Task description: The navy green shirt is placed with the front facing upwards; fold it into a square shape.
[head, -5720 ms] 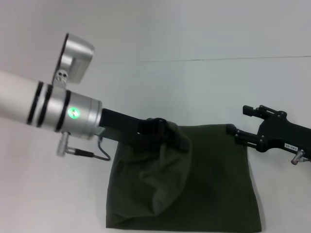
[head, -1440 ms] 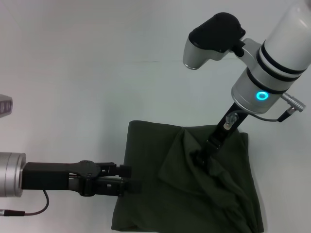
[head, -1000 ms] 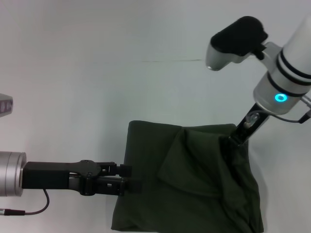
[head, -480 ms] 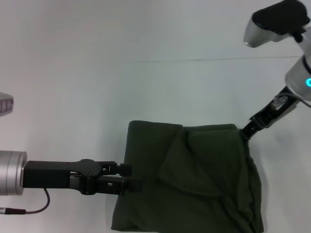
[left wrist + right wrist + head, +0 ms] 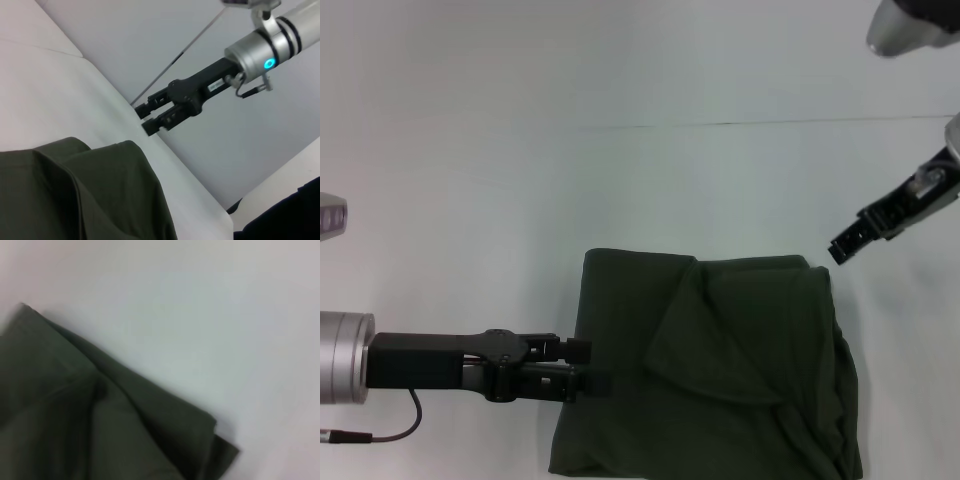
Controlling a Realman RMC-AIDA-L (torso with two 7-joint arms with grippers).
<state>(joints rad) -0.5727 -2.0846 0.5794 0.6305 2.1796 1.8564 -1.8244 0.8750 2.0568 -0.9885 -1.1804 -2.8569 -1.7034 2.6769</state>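
While the navy green shirt (image 5: 710,370) lies roughly square at lower centre, folds look nearly done; rumpled right edge needs flattening. Right end effector (image 5: 847,244) apart, clear; left end effector (image 5: 582,368) state unclear.

The head view looks forward and down on the white table (image 5: 470,150), taking in both arms. The left wrist view sits low and close, looking across the navy green shirt (image 5: 75,195) toward the right gripper (image 5: 150,117). The right wrist view looks down from near above. All 3 views share the shirt's far right corner.
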